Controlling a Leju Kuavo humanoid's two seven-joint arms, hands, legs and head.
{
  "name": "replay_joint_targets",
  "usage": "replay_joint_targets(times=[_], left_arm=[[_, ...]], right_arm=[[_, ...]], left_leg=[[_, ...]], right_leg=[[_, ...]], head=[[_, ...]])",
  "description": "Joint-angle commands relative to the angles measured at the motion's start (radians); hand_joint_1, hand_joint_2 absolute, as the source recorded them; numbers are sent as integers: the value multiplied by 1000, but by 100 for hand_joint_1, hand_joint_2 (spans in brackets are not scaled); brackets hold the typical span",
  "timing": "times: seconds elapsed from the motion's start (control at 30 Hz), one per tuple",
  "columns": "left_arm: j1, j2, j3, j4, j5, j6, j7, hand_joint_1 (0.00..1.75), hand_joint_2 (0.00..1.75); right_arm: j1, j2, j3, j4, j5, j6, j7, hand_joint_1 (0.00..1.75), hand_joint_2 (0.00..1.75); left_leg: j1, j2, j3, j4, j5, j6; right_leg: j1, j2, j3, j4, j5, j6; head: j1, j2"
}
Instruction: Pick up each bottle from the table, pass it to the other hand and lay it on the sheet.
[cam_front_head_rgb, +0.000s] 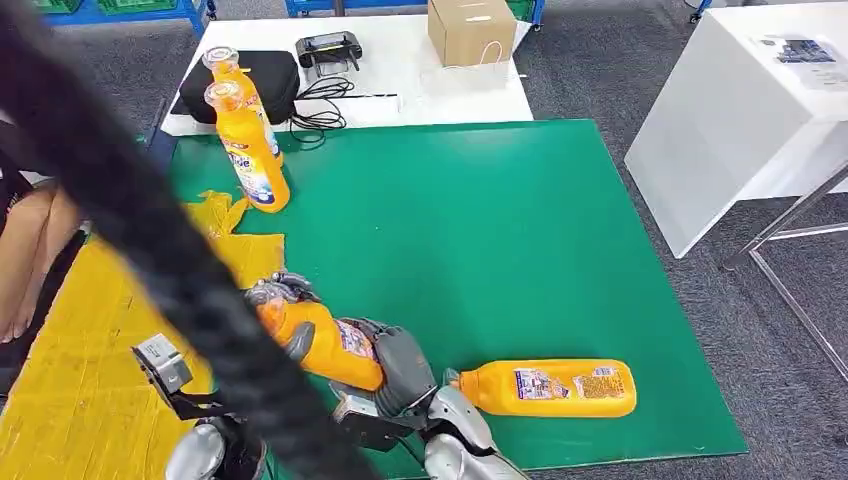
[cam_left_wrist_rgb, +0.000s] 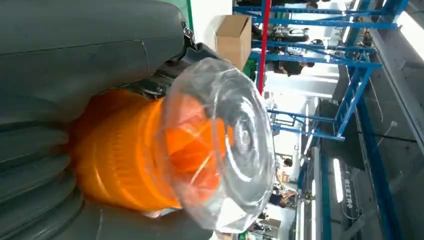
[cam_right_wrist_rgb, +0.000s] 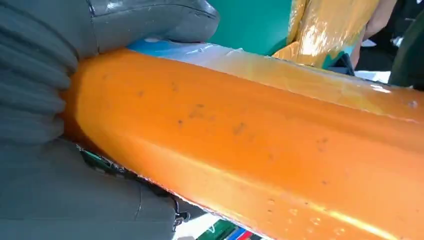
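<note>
An orange bottle (cam_front_head_rgb: 325, 345) with a clear cap hangs low over the near left corner of the green mat (cam_front_head_rgb: 450, 230), tilted with its cap toward the yellow sheet (cam_front_head_rgb: 90, 350). My left hand (cam_front_head_rgb: 280, 295) grips its neck; the clear cap (cam_left_wrist_rgb: 225, 145) and orange neck (cam_left_wrist_rgb: 120, 155) sit between the grey fingers (cam_left_wrist_rgb: 35, 165). My right hand (cam_front_head_rgb: 400, 368) holds the base end, and its thumb (cam_right_wrist_rgb: 150, 17) lies over the orange body (cam_right_wrist_rgb: 260, 145). Another bottle (cam_front_head_rgb: 550, 388) lies on the mat at the near right. Two bottles (cam_front_head_rgb: 255, 150) (cam_front_head_rgb: 232, 80) stand upright at the mat's far left.
A thick black cable (cam_front_head_rgb: 150, 230) crosses the head view diagonally and hides part of the sheet. A person's leg (cam_front_head_rgb: 30, 250) shows at the left edge. Behind the mat a white table (cam_front_head_rgb: 420, 90) carries a cardboard box (cam_front_head_rgb: 470, 28), a black bag (cam_front_head_rgb: 270, 80) and cables. A white bench (cam_front_head_rgb: 740, 110) stands right.
</note>
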Motion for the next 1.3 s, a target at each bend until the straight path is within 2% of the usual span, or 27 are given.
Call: replay_joint_targets(times=[0.03,0.5,0.57,0.6,0.63,0.67,0.93,1.03,1.1,1.13,1.17,1.3], left_arm=[[-17,11,-55,73,-2,-14,9,175,175],[-21,16,-50,68,2,-25,7,175,175],[-22,18,-44,62,3,-25,5,175,175],[-24,21,-36,57,-1,-19,-1,175,175],[-26,25,-24,48,-15,-2,-10,175,175],[-26,29,-15,43,-22,7,-14,175,175],[-35,85,123,-46,-163,120,-53,175,175],[-22,89,174,-76,-370,273,-68,175,175],[-18,88,180,-80,-415,307,-66,175,175],[-15,89,194,-85,-533,399,-68,175,175],[-14,87,201,-84,-664,494,-54,175,175],[-14,93,206,-87,-739,536,-35,175,175]], right_arm=[[-34,2,42,10,10,4,-9,175,175],[-37,4,37,7,7,-1,-13,175,175],[-34,4,33,-2,8,-12,-18,166,175],[-31,2,26,-13,10,-26,-21,47,175],[-24,0,17,-36,12,-45,-26,0,175],[-21,-1,12,-47,10,-50,-26,0,175],[21,-48,-76,-249,13,-97,-29,0,175],[42,-42,-104,-265,13,-94,-30,0,175],[49,-40,-109,-273,14,-94,-30,0,175],[59,-40,-114,-287,15,-95,-30,0,175],[67,-41,-120,-303,22,-91,-29,0,175],[73,-43,-128,-318,27,-87,-25,0,175]], left_leg=[[1,1,5,0,-2,0],[1,1,5,0,-2,0],[0,1,3,0,-1,0],[0,1,2,0,-1,0],[2,2,7,1,-4,0],[1,1,3,0,-1,0],[1,0,3,1,-2,0],[1,1,4,1,-2,0],[1,1,2,0,-1,0],[2,1,7,1,-4,-1],[1,1,3,0,-2,0],[1,0,3,0,-1,0]], right_leg=[[1,-1,6,-1,-2,-1],[1,0,5,-1,-1,-1],[1,0,3,-1,-1,-1],[0,0,2,-1,-1,-1],[3,0,8,-2,-2,-2],[1,0,3,-1,-1,-1],[1,-1,4,0,-1,-1],[2,0,4,-1,-1,-1],[1,0,2,0,-1,-1],[3,0,7,-1,-3,-2],[1,-1,4,-1,-1,-1],[1,-1,3,-1,-1,-1]], head=[[0,0],[0,0],[0,0],[0,0],[0,0],[0,0],[0,0],[0,0],[0,0],[0,0],[0,0],[0,0]])
